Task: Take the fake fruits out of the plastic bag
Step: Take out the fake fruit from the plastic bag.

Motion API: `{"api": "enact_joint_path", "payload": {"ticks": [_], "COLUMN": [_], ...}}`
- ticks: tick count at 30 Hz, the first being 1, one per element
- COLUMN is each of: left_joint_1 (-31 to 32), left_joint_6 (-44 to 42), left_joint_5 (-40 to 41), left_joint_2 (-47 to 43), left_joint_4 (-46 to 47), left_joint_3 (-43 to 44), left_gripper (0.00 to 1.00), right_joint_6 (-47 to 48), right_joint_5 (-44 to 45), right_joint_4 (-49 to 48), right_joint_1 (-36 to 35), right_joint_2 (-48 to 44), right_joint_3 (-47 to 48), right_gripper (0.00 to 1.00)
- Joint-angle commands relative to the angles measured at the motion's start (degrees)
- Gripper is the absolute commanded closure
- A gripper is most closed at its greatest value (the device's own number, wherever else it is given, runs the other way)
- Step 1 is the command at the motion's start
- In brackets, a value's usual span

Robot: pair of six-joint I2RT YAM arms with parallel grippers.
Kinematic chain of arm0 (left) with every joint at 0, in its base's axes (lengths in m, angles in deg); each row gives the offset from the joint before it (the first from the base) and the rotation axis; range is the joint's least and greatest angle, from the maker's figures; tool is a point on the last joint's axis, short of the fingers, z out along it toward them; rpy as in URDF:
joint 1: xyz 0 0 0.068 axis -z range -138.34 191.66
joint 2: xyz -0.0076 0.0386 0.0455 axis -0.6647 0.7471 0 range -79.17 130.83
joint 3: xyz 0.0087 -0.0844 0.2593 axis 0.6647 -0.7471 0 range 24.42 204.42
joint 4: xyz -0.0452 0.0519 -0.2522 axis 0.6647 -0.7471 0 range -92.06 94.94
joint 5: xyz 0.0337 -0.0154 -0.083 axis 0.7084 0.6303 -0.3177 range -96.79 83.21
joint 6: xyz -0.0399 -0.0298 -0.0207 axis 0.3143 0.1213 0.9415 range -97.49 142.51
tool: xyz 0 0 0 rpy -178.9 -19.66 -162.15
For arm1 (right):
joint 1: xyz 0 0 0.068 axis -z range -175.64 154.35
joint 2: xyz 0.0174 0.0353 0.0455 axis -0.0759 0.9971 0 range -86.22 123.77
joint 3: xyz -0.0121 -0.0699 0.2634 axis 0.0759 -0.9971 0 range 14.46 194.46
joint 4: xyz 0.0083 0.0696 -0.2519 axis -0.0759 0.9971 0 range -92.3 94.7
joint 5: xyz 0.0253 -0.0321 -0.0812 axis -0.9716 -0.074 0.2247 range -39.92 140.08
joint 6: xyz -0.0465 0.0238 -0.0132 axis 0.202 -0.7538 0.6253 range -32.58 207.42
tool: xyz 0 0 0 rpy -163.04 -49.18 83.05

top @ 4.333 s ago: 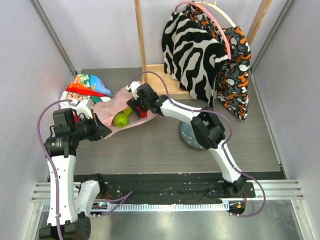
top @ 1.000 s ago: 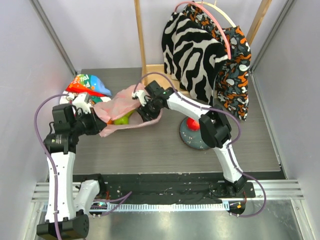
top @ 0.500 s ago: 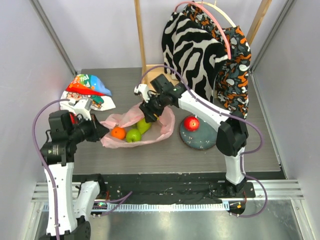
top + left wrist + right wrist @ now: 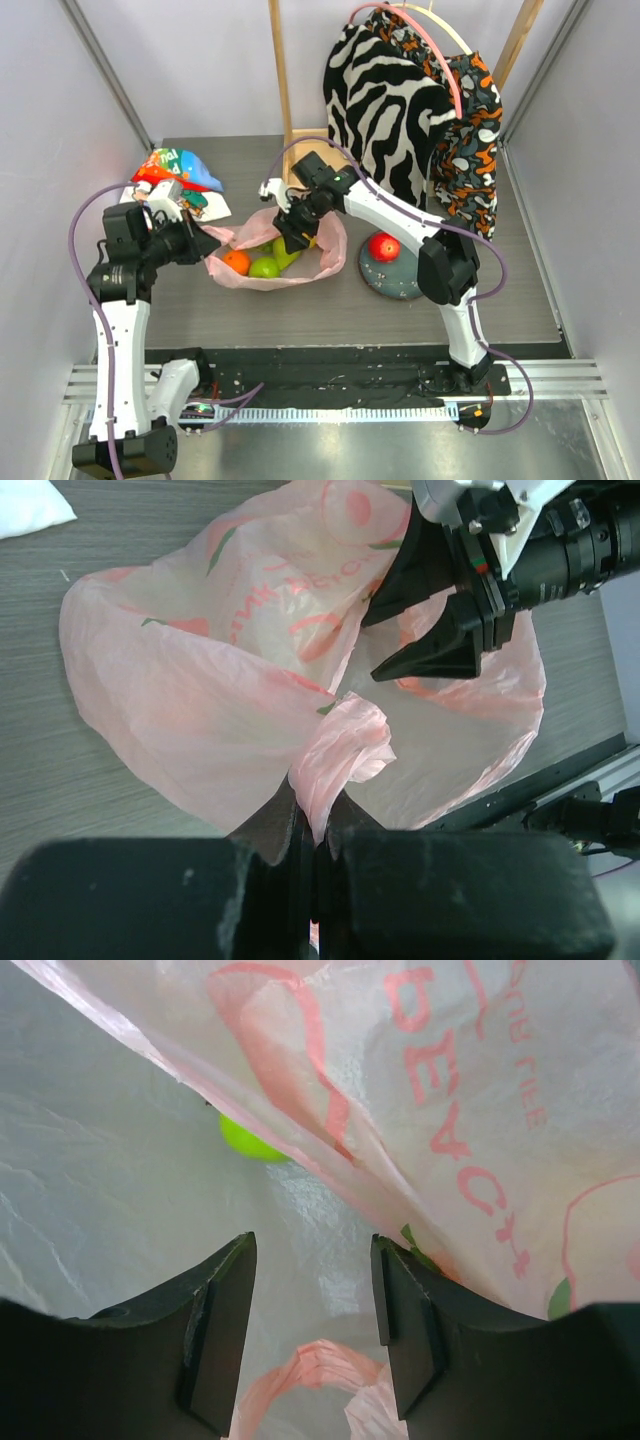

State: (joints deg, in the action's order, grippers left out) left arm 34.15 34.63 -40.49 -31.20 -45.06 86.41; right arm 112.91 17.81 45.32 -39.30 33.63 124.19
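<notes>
The pink plastic bag (image 4: 325, 255) lies open on the table left of centre. Inside it show an orange (image 4: 236, 263), a green apple (image 4: 265, 267) and a green pear (image 4: 283, 251). A red apple (image 4: 382, 246) sits on the grey plate (image 4: 385, 279). My left gripper (image 4: 207, 247) is shut on the bag's handle (image 4: 340, 742) at its left edge. My right gripper (image 4: 290, 238) is open and empty, low inside the bag's mouth over the pear; it also shows in the left wrist view (image 4: 425, 640). In the right wrist view a bit of green fruit (image 4: 245, 1143) shows behind the bag (image 4: 440, 1090).
A colourful cartoon-printed white bag (image 4: 172, 178) lies at the back left. A wooden rack (image 4: 281, 80) with zebra and patterned clothes (image 4: 395, 95) stands at the back. Grey walls close in both sides.
The right arm carried the red apple out of the bag to the plate, then came back into the bag's mouth. The bag was pulled open and the orange came into view.
</notes>
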Motion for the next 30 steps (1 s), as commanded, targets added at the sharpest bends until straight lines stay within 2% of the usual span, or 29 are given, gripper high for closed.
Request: {"api": "enact_joint_path", "payload": {"ticks": [1,2,5,8,16,21,22,23,25,26,30], "left_joint_1": [0.0,0.0,0.1,0.0,0.0,0.0,0.1,0.0,0.0,0.0,0.1], "left_joint_6": [1.9,1.9,2.4,2.6,2.6,2.6,2.6,2.6,3.1,3.3,4.1], "left_joint_5": [-0.9,-1.0,-1.3,-1.3,-1.3,-0.9,-1.0,-1.0,-0.9,-1.0,-1.5], "left_joint_2": [0.7,0.6,0.5,0.7,2.3,2.7,2.9,3.0,3.2,3.4,4.7], "left_joint_4": [4.7,4.8,4.8,4.8,5.1,5.3,5.3,5.5,6.2,6.6,8.8], "left_joint_3": [-0.3,-0.5,-0.6,-0.6,-0.6,-0.6,-0.6,-0.6,-0.8,-0.8,-0.8], "left_gripper": [1.00,1.00,1.00,1.00,1.00,1.00,1.00,1.00,1.00,1.00,1.00], "right_joint_6": [1.1,-0.6,-6.3,-10.4,-14.1,-13.5,-13.3,-12.4,-11.6,-11.2,-8.4], "right_joint_5": [4.0,6.2,15.6,20.7,25.7,22.4,21.9,21.3,19.1,18.3,13.8], "right_joint_4": [-0.9,-2.3,-6.3,-9.2,-10.3,-10.6,-10.6,-10.9,-11.4,-11.4,-10.6], "right_joint_1": [-0.2,-0.1,0.5,1.5,4.2,4.4,4.4,4.5,4.4,4.4,4.5], "right_joint_2": [-0.3,0.4,3.0,5.1,11.7,13.7,13.7,13.5,12.4,11.8,5.2], "right_joint_3": [3.5,3.6,4.6,5.3,8.6,8.8,8.8,8.8,9.2,9.4,6.2], "right_gripper": [0.41,0.38,0.36,0.35,0.32,0.27,0.30,0.41,0.51,0.61,0.72]}}
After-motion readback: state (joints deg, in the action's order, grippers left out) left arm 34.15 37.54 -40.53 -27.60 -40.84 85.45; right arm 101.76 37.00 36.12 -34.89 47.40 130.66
